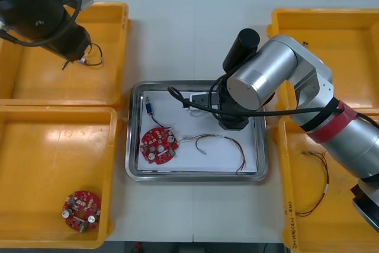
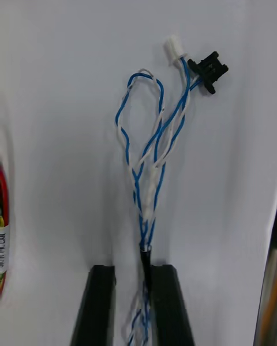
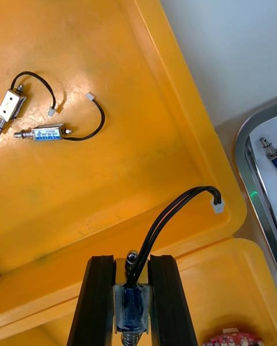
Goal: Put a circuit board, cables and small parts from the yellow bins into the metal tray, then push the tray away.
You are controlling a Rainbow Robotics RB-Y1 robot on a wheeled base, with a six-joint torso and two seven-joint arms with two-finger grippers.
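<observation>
1. The right gripper [image 2: 133,267] is low over the far right part of the shiny metal tray [image 1: 195,176]. Its black fingers are opening around a twisted blue and white cable [image 2: 144,233]. The cable runs up between them and fans out over the tray's white floor, with white and black plugs at its far end.
2. Lying in the tray are a round red circuit board [image 1: 159,145], a thin red and yellow cable [image 1: 228,143] and a small blue metal part [image 1: 148,108] near the far left corner.
3. The left gripper [image 3: 131,259] hangs above the far left yellow bin [image 3: 115,167]. It pinches a blue-bodied small metal part [image 3: 131,308] with a black cable [image 3: 173,207] looping off it. Two more small parts [image 3: 46,132] lie on the bin floor.
4. I'd call this the loading step, with the cable going down. The right claw is letting go and needs to lift straight up without snagging the strands.
5. Next, the left arm must carry its part over the bin wall to the tray. The push looks to come last.
</observation>
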